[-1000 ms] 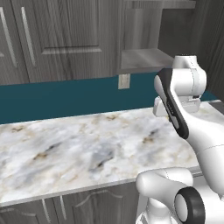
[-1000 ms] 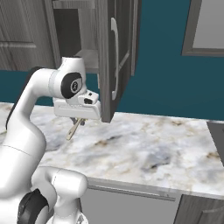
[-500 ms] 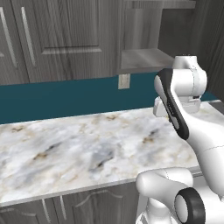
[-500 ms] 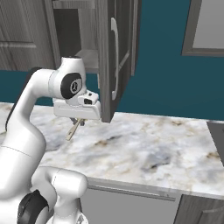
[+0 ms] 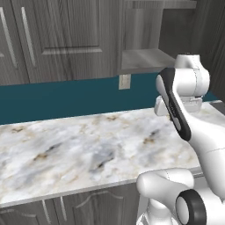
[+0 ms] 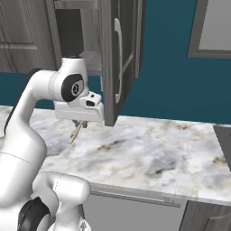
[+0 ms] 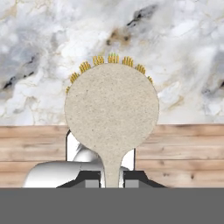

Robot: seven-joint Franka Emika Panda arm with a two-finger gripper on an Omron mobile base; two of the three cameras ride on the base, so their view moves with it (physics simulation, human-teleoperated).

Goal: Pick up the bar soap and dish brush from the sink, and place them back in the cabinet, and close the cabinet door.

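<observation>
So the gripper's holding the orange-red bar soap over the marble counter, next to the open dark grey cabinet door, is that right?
Not quite. The gripper is shut on the dish brush, the one with the round cream-tan head and thin pale handle, not the soap; the hand view shows it plainly. The rest holds: it hangs over the white marble counter, beside the open dark grey woodgrain cabinet door.

There are no words, numbers, labels or signs to read on anything in these pictures.
</observation>
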